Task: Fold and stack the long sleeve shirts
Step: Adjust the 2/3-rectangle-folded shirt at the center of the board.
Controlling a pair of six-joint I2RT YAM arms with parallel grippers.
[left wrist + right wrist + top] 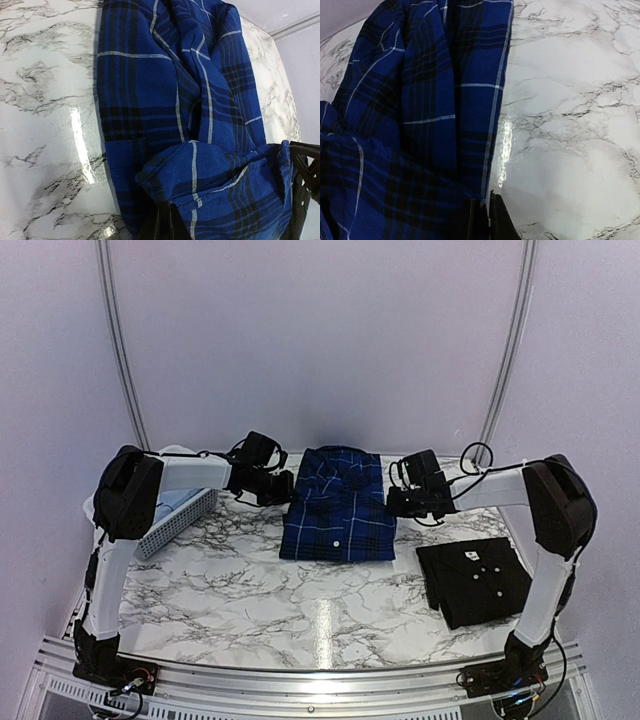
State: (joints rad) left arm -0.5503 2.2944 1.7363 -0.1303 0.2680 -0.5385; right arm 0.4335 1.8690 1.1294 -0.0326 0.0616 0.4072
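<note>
The royal-blue plaid shirt (338, 505) lies folded at the far middle of the marble table. My left gripper (283, 488) is at its far left edge, and in the left wrist view the gripper (170, 225) is shut on a fold of the plaid cloth (165, 100). My right gripper (393, 502) is at the shirt's far right edge, and in the right wrist view it (485, 220) is shut on the plaid hem (420, 100). The black shirt (475, 580) with white buttons lies folded at the near right. The pale blue shirt is in the basket at the left.
A white lattice basket (175, 520) stands at the left edge, partly behind the left arm. Marble tabletop (250, 580) shows in front of the plaid shirt. White walls with metal poles (120, 340) close in the back.
</note>
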